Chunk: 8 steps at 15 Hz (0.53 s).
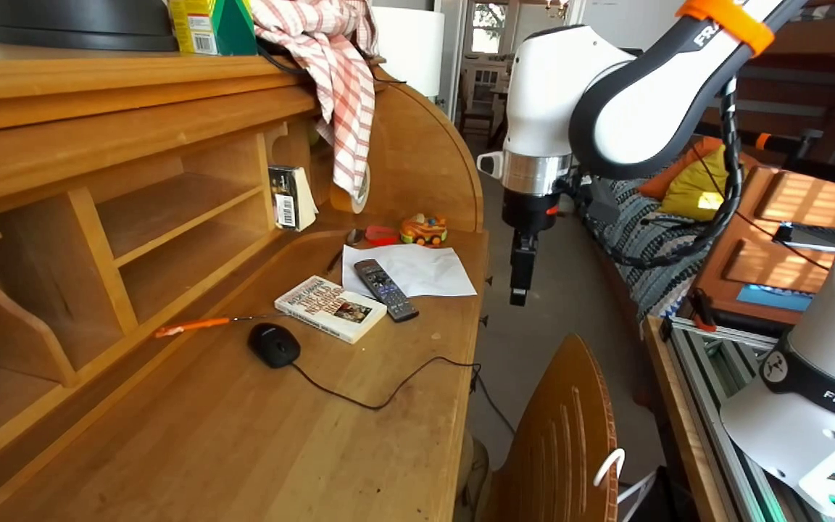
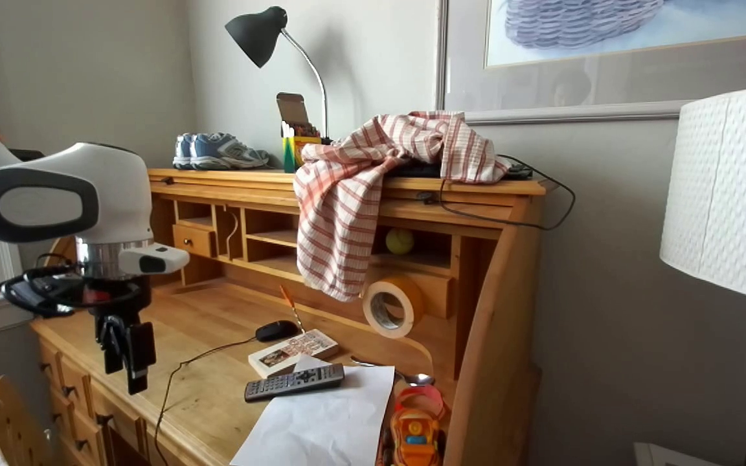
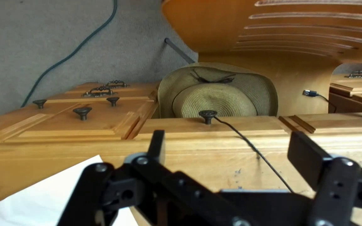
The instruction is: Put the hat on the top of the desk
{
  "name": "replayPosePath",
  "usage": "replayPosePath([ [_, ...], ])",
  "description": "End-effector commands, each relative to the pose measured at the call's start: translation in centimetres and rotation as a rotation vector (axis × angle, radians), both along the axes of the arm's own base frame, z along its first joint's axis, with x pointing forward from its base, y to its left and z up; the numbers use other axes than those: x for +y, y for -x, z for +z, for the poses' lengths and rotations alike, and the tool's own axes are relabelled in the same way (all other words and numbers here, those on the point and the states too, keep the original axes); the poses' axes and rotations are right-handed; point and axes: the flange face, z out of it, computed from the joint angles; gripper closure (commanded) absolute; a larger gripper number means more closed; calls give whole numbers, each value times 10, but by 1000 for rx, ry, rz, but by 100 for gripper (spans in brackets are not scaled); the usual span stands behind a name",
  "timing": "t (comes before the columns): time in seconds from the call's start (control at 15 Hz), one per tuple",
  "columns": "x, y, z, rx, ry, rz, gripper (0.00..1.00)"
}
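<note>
The tan straw hat shows clearly only in the wrist view. It appears to lie on the chair seat below the desk's front, crown up, with a dark bow on its brim. The desk's drawer front hides its near part. The honey-coloured desk shows in both exterior views, and its front edge crosses the wrist view. My gripper is open with nothing between its fingers. It points down by the desk's front edge, above and apart from the hat, and shows in both exterior views.
The wooden chair stands at the desk's front; its back shows in the wrist view. A mouse cable hangs over the edge. A checked cloth, a lamp and shoes are on the top. A book lies below.
</note>
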Motion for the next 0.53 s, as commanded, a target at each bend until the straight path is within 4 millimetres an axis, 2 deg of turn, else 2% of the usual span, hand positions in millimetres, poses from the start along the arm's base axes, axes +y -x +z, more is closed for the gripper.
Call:
replayPosePath([
  [0.0, -4, 8, -43, 76, -46, -25, 0],
  [0.33, -15, 26, -87, 186, -82, -98, 0],
  [0.47, -19, 33, -91, 234, -92, -124, 0],
])
